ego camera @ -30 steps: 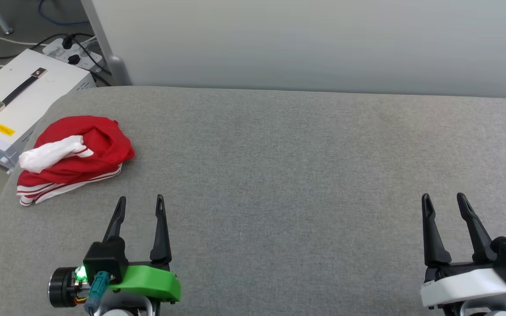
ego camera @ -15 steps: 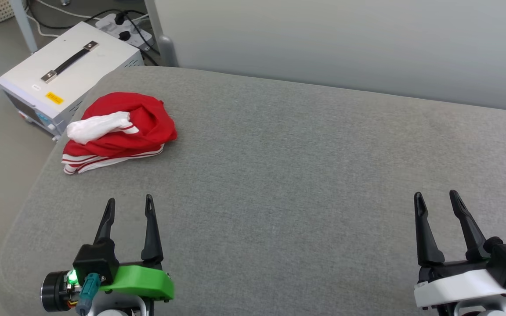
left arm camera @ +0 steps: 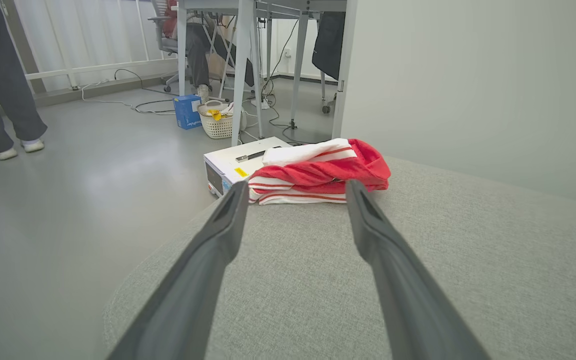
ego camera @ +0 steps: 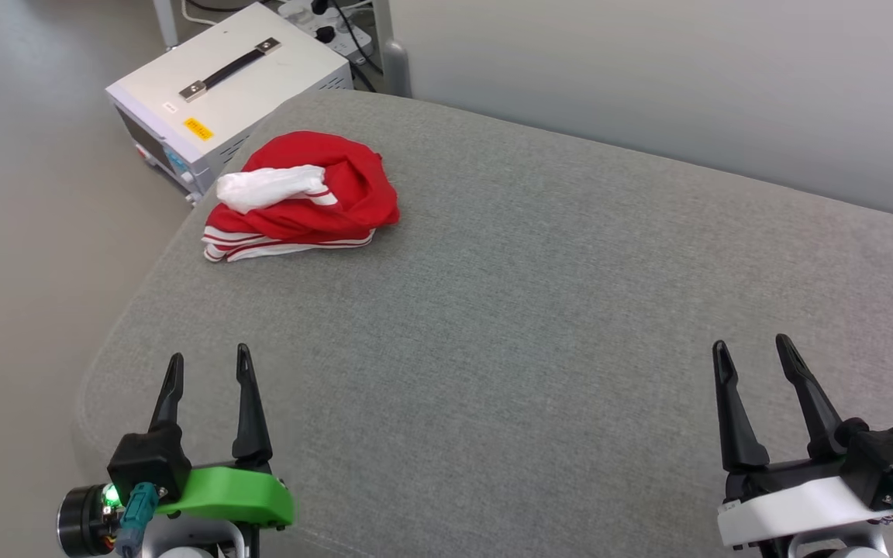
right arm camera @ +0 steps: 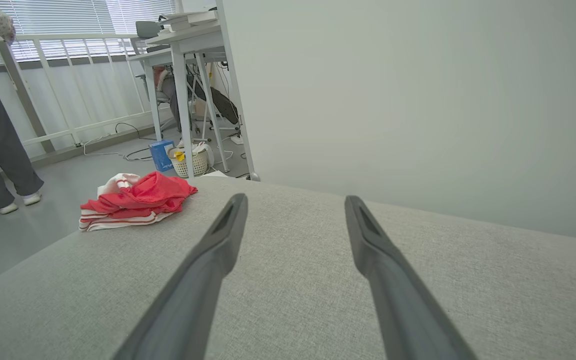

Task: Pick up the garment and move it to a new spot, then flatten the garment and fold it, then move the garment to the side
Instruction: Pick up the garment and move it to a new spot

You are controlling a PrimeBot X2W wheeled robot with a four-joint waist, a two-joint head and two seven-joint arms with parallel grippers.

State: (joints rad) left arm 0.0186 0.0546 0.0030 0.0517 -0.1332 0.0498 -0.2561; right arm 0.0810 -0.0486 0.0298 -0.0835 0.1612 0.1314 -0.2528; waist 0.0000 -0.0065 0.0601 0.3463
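The left jaws are held apart and empty, well above the grey fabric-covered counter [ego camera: 539,310]. The right jaws are likewise parted, with nothing gripped between them. The garment [ego camera: 303,201] is seen bunched in a heap on the counter, well ahead of the left jaws and far ahead and to the left of the right jaws. A white box [ego camera: 229,81] is seen just beyond the garment.
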